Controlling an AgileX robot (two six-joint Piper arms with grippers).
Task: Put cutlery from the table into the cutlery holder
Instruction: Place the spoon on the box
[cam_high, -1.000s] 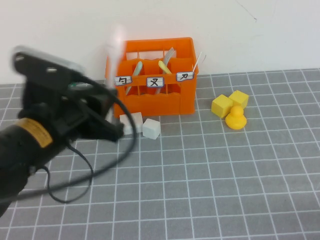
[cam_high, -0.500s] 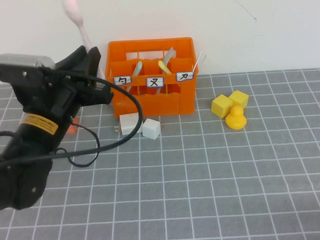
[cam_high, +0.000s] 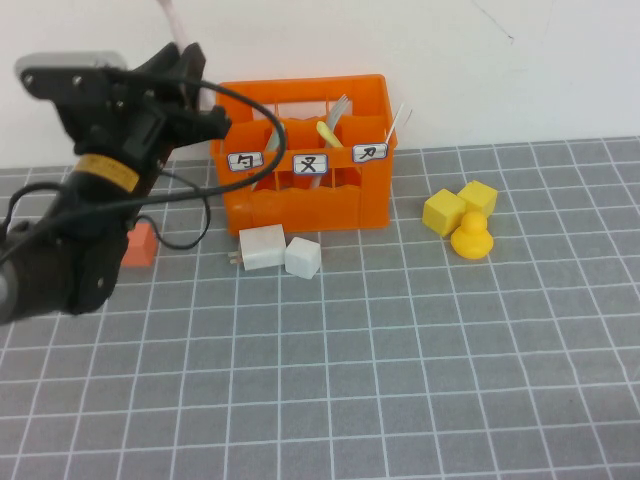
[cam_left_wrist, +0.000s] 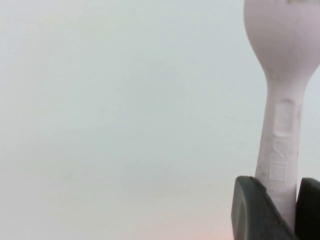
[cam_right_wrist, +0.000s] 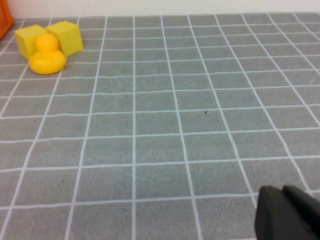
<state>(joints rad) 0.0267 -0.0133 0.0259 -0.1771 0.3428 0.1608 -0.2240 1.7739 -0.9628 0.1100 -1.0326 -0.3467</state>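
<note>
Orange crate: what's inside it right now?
The orange crate holds a grey-green fork, yellow-handled and teal-handled utensils; lower ends hidden by its walls. The pink-white spoon is clamped in the left gripper, raised. Right gripper parked.

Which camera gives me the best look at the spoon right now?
The left wrist view: the spoon takes up its right side, handle pinched in the left gripper. The high view catches only a sliver of it at the top edge. The right wrist view shows table, the yellow duck and cubes, an edge of the orange crate and the right gripper.

Orange crate (cam_high: 310, 170) (white labels, black symbols) on grey, white-gridded mat (cam_high: 400, 350); pale pink-white spoon (cam_left_wrist: 284, 100).
</note>
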